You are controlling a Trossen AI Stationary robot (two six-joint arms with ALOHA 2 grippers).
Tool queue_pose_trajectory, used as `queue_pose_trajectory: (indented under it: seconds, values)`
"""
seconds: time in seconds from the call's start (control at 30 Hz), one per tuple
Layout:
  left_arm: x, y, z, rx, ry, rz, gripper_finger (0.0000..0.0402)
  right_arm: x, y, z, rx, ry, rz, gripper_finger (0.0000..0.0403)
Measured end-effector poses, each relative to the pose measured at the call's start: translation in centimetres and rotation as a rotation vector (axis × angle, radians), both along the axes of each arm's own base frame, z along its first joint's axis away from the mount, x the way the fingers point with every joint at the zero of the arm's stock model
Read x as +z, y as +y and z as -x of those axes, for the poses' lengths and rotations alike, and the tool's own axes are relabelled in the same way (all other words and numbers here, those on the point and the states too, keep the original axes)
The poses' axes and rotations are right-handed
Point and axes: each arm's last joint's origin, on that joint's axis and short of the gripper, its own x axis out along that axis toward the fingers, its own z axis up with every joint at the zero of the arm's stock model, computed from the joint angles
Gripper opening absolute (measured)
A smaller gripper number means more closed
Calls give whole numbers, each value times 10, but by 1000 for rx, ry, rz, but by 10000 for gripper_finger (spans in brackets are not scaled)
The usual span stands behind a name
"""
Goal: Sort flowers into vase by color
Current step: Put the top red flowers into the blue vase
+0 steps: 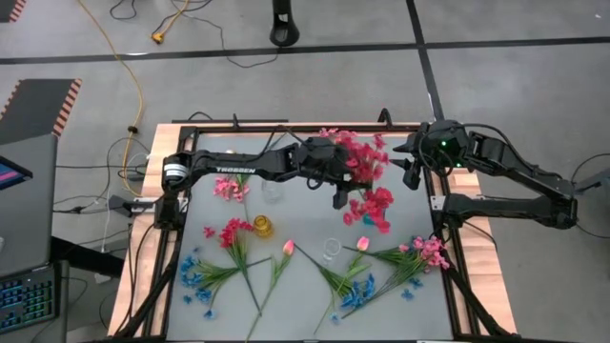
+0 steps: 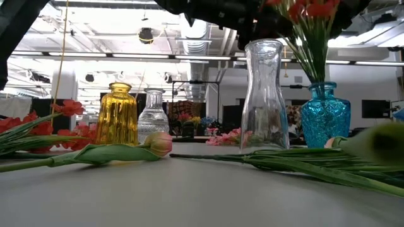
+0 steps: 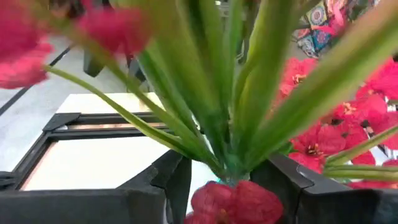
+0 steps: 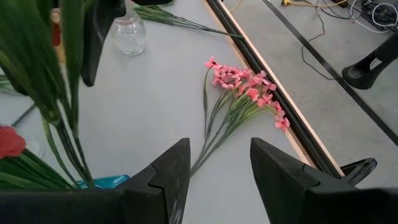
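Note:
A bunch of deep red-pink flowers (image 1: 367,162) stands with its green stems (image 2: 309,57) in the blue vase (image 2: 325,116). My left gripper (image 3: 229,168) reaches in from the table's left at these stems (image 3: 233,149), which pass between its open fingers with a gap on either side. Near the right far corner my right gripper (image 4: 219,162) hangs open above the table with nothing between its fingers. Other flowers lie flat on the table: light pink (image 1: 229,187), red (image 1: 232,233), blue (image 1: 195,276), and pink (image 4: 242,93). My left gripper has the red flowers' stems (image 3: 217,134) between its fingers (image 3: 177,180), coming level from the table's left, just above the blue vase's mouth. I cannot tell whether either finger touches them. The stems stand upright in the vase.
A yellow vase (image 1: 262,227), a small clear vase (image 1: 272,191) and a taller clear vase (image 1: 331,250) stand mid-table. Tulips (image 1: 286,250) and more blue flowers (image 1: 357,295) lie toward the near edge. A black frame (image 1: 448,205) borders the table.

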Motion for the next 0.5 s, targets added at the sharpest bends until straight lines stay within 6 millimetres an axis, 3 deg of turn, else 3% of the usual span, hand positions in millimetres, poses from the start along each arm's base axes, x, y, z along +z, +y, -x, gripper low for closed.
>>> queue_pose_trajectory:
  seconds: [0.27, 0.5]
  values:
    - [1, 0, 7, 15, 71, 30, 200, 0, 0, 0, 0, 1, 0, 193]
    - [10, 3, 18, 3, 118, -53, 231, 0, 0, 0, 0, 5, -2, 193]
